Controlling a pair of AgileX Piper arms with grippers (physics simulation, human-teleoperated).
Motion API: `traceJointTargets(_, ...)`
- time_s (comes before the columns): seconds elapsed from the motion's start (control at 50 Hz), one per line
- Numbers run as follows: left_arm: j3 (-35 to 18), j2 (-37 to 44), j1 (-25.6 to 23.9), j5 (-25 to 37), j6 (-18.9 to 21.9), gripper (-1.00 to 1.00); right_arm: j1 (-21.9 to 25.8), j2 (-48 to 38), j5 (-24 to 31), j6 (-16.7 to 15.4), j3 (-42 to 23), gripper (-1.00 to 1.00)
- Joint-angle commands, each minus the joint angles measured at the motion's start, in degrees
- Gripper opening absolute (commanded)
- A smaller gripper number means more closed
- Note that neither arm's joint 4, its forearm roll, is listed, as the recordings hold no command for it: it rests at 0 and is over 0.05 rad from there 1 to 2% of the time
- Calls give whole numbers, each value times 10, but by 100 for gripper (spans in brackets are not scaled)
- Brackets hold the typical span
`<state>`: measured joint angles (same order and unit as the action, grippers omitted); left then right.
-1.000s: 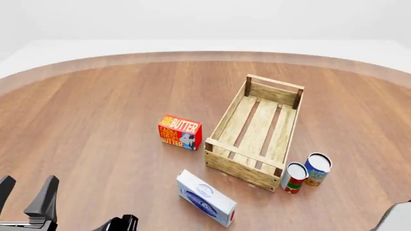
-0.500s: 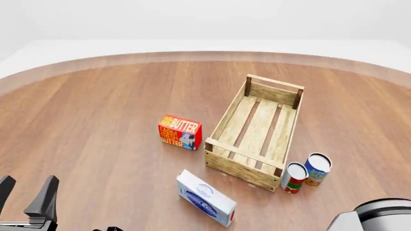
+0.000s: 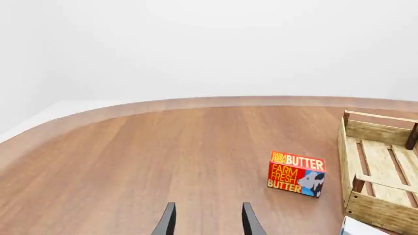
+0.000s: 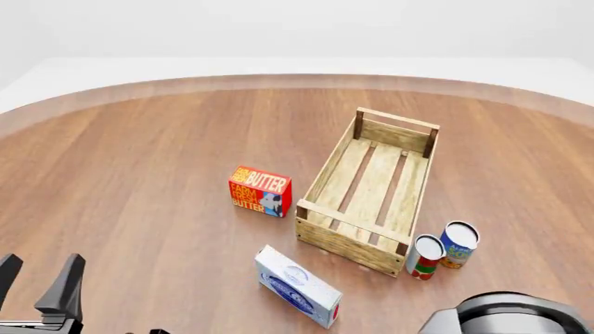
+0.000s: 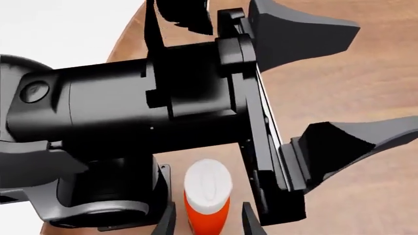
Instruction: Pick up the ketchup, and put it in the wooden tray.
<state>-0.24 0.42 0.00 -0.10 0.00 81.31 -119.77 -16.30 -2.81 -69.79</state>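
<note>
Ketchup [image 5: 207,198] between right gripper [image 5: 207,223] jaws — upright.

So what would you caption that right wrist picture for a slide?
Right pincer open around the white-capped ketchup.

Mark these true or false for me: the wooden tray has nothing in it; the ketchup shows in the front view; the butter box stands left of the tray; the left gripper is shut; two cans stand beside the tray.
1. The wooden tray has nothing in it. True.
2. The ketchup shows in the front view. False: it appears only in the right wrist view, between the right gripper fingers.
3. The butter box stands left of the tray. True.
4. The left gripper is shut. False: its fingers stand apart.
5. Two cans stand beside the tray. True.
</note>
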Motion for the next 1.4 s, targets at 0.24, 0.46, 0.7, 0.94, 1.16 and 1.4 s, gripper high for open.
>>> traceJointTargets(0.24, 0, 0, 0, 0, 0, 100, -3, -45, 17, -5, -40, 100)
traceJointTargets(0.46, 0, 0, 0, 0, 0, 100, -13, -62, 28, -13, -63, 100)
traceJointTargets(0.7, 0, 0, 0, 0, 0, 100, -11, -36, 12, -21, -27, -100)
traceJointTargets(0.94, 0, 0, 0, 0, 0, 100, -19, 23, -23, -9, 43, -100)
traceJointTargets(1.16, 0, 0, 0, 0, 0, 100, -102, 52, -65, 9, 125, -100)
traceJointTargets(1.4, 0, 0, 0, 0, 0, 100, -125, 65, -72, 9, 146, -100)
